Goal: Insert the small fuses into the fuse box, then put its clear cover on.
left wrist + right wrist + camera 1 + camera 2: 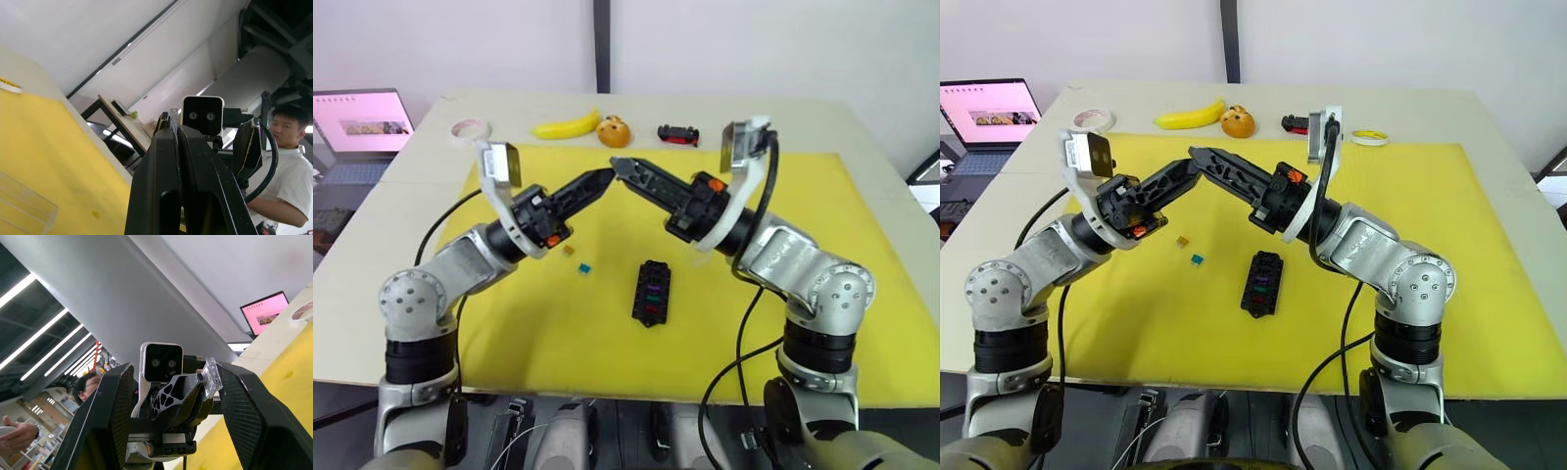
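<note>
Both arms are raised over the yellow mat [754, 294], tips meeting. My left gripper [605, 177] is shut on a tiny grey-white translucent fuse [172, 116], which sticks out past its tips. My right gripper [621, 166] is open, its fingers [117, 396] standing either side of the left gripper's tip and that fuse [211, 377]. The black fuse box [652, 292] lies on the mat below, with green, purple and red fuses in its slots. A brown fuse [569, 250] and a teal fuse [586, 268] lie loose to its left. The clear cover [24, 208] rests on the mat.
Along the table's far edge lie a tape roll [469, 129], a banana [566, 127], an orange toy [614, 131], a black-and-red toy car [677, 134] and a yellow tape roll [1368, 137]. A laptop [362, 122] stands at far left. A person [288, 161] is on the near side of the table.
</note>
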